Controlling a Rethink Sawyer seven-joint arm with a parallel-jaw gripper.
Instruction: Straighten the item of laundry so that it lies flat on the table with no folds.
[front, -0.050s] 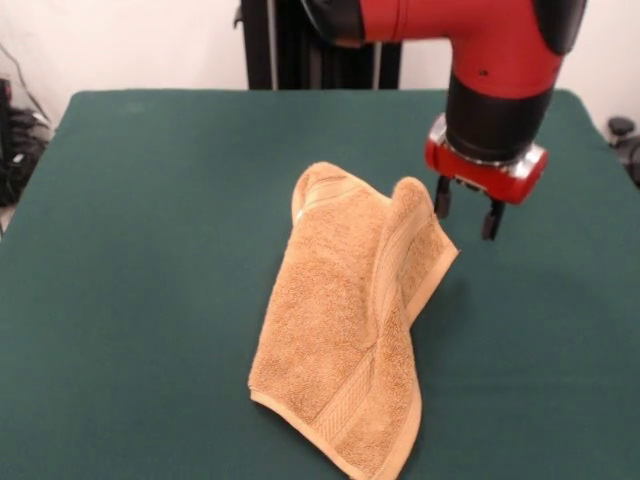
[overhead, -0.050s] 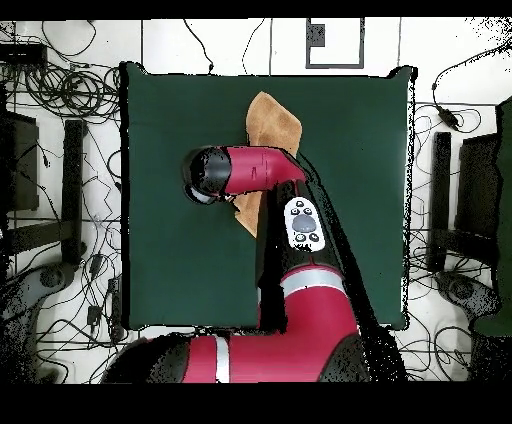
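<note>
The item of laundry (front, -0.050s: 345, 330), a tan-orange terry towel, lies on the dark green table (front, -0.050s: 150, 250) with its right side folded over along a woven band. Its far edge is humped up in two rounded bumps. In the overhead view the towel (overhead, -0.050s: 272, 125) shows above the arm, and the arm covers part of it. My gripper (front, -0.050s: 466, 211) hangs just right of the towel's far right bump, above the table. Its two dark fingers (front, -0.050s: 442, 199) stand apart with nothing between them.
The red and black arm (overhead, -0.050s: 255, 170) lies across the middle of the table in the overhead view. Cables and stands (overhead, -0.050s: 70, 150) crowd the floor around the table's sides. Green table surface (front, -0.050s: 560, 340) stretches to the right of the towel.
</note>
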